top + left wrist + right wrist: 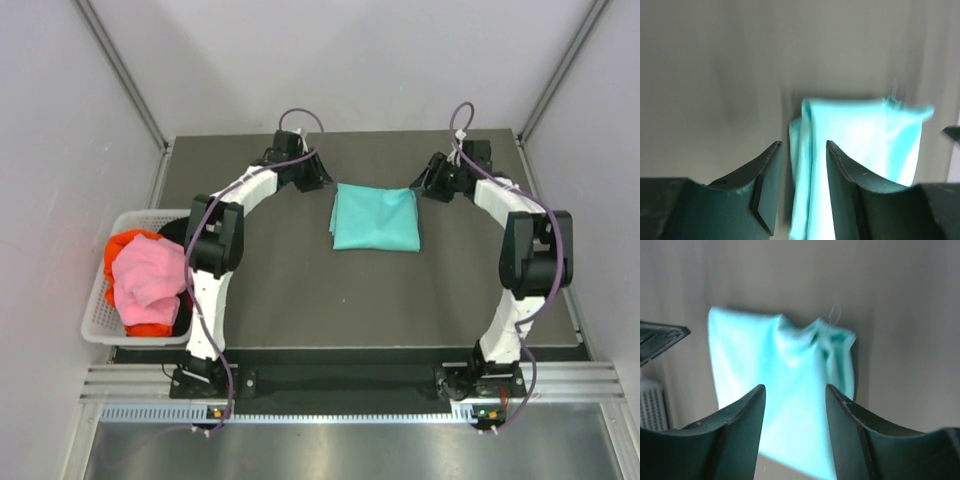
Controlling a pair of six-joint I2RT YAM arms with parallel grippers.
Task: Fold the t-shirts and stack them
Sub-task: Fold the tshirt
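A folded teal t-shirt lies flat at the middle back of the dark table. My left gripper hangs open just off its far left corner; in the left wrist view the shirt's left edge shows between and beyond the jaws, not gripped. My right gripper hangs open off the far right corner; in the right wrist view the teal shirt lies below the jaws. A pink shirt lies on a red-orange shirt in the basket. A black shirt peeks out beside them.
The white lattice basket stands at the table's left edge, beside the left arm's elbow. Grey walls close in on both sides and the back. A metal rail runs along the near edge.
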